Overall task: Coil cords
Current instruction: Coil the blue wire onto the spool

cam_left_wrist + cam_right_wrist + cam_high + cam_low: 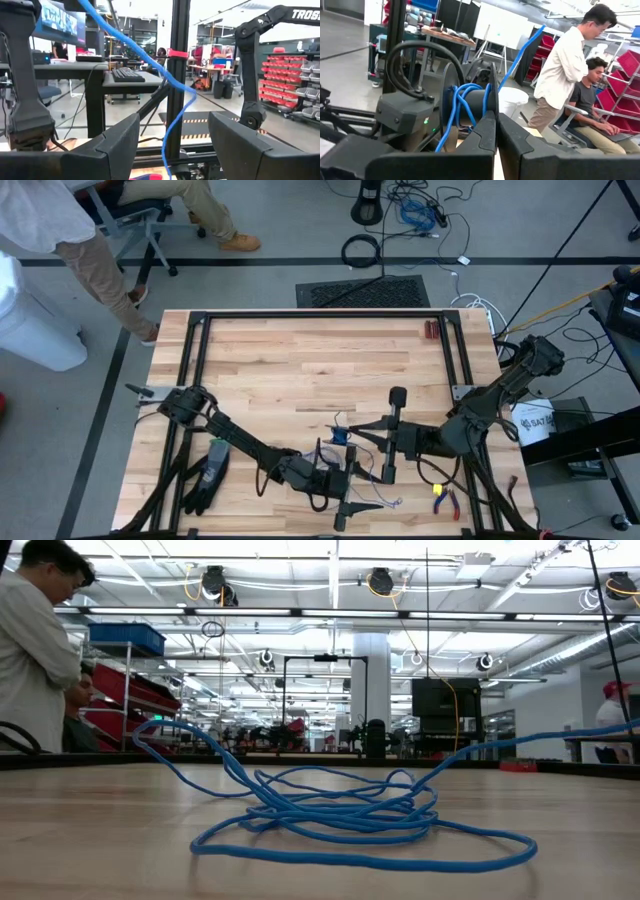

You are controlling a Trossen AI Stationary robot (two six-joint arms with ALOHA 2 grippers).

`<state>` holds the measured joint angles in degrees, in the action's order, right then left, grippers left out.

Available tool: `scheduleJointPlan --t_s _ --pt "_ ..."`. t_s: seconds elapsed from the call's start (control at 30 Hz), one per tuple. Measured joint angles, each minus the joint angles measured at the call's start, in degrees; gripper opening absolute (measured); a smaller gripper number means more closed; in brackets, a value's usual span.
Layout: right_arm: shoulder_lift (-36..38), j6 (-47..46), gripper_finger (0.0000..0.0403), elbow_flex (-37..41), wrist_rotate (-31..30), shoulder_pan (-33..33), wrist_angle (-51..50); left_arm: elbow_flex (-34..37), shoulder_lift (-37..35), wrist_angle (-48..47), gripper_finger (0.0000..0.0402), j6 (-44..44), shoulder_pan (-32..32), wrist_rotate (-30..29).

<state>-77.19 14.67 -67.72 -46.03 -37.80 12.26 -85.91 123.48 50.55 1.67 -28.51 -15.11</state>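
Wood butcher-block table [300, 360] w/ black frame round its edges. On it: thin blue cord [340, 815] in a loose tangle near the front-middle, black glove [206, 476] at front left, red-handled pliers [445, 500] front right, small dark red item [429, 330] at far right edge.

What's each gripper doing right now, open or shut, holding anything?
Left gripper: open, blue cord hanging between its fingers, not clamped.
Right gripper: shut, holding a spool of blue cord.
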Motion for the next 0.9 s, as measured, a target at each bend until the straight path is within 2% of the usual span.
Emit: scheduleJointPlan --t_s 0.53,0.9 --pt "-0.04 0.14 0.0000 0.00 0.07 -0.07 -0.04 0.00 0.02 5.79 0.0237 0.02 0.00 4.33" --pt "-0.04 0.16 0.0000 0.00 0.07 -0.04 -0.08 0.00 0.04 5.13 0.0123 0.11 0.00 2.89"
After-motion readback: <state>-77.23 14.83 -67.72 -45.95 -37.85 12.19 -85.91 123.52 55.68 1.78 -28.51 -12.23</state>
